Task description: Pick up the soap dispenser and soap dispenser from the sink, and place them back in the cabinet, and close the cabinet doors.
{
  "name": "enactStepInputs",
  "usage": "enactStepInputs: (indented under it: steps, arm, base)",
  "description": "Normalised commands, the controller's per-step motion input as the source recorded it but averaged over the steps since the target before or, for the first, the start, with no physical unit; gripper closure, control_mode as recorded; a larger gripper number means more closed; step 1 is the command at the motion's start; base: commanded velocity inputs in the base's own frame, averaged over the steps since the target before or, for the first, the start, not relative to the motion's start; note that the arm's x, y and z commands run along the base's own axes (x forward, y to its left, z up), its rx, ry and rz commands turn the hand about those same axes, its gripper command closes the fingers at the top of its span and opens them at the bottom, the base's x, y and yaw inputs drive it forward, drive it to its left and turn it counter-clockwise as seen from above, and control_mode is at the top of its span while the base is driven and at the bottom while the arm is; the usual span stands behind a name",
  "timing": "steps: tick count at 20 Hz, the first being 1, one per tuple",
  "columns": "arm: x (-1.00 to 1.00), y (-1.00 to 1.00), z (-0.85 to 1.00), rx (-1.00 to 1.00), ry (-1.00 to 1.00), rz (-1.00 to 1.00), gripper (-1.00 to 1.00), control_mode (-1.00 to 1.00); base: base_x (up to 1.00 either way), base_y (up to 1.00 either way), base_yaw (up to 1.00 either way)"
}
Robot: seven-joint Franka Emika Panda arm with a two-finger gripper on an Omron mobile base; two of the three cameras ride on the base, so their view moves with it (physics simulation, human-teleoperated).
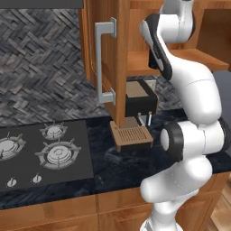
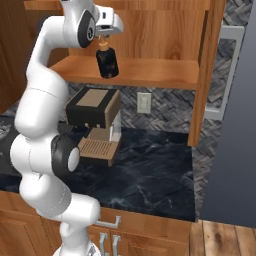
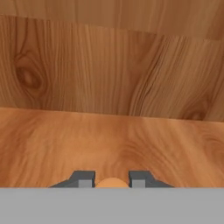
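The gripper has its jaws clamped on the tan pump of the black soap dispenser, which hangs tilted just above the cabinet shelf, above the coffee machine on the dark surface. No writing is legible.

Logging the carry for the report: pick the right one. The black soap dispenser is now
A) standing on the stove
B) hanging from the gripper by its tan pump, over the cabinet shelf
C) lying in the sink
B: the gripper pinches the tan pump, and the black soap dispenser hangs below it over the cabinet shelf.
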Motion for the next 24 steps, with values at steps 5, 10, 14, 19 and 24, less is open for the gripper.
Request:
enactStepInputs:
  steps: [5,10,14,19,24]
  arm:
    - [0.38,0.01,-0.06,0.0,0.0,0.0,1.0,-1.0]
    - [0.21,0.0,0.0,0.0,0.0,0.0,1.0,-1.0]
    - [0.09,0.0,0.0,0.0,0.0,0.0,1.0,-1.0]
    - [0.08,0.0,0.0,0.0,0.0,0.0,1.0,-1.0]
    - [0.03,0.0,-0.05,0.0,0.0,0.0,1.0,-1.0]
  base:
    - [0.0,0.0,0.0]
    - [0.0,0.0,0.0]
    - [0.0,0.0,0.0]
    - [0.0,0.0,0.0]
    - [0.0,0.0,0.0]
